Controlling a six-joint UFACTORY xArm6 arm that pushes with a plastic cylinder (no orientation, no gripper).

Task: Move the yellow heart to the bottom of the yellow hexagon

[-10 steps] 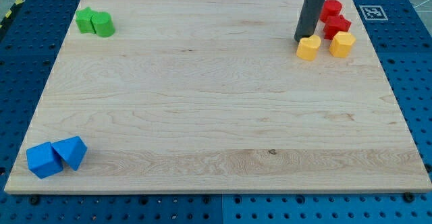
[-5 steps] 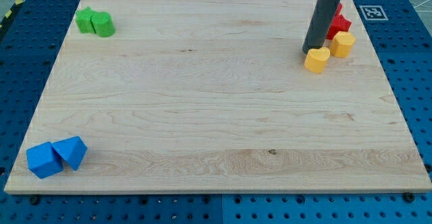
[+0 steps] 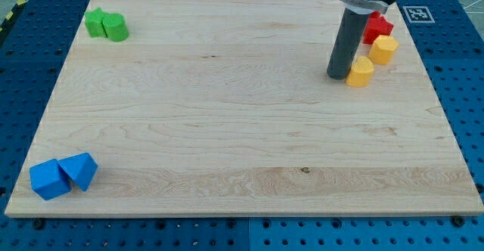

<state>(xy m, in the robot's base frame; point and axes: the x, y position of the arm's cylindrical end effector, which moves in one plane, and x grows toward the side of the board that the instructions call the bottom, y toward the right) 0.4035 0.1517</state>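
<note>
The yellow heart lies near the view's upper right, just below and left of the yellow hexagon. The dark rod comes down from the view's top, and my tip rests on the board right at the heart's left side, touching or nearly touching it. Red blocks sit just above the hexagon, partly hidden by the rod.
Two green blocks sit together at the view's upper left. Two blue blocks sit together at the lower left. The wooden board lies on a blue perforated table.
The yellow heart has slid down and right, from left of the hexagon to below-left of it. My tip has moved from above the heart to its left side.
</note>
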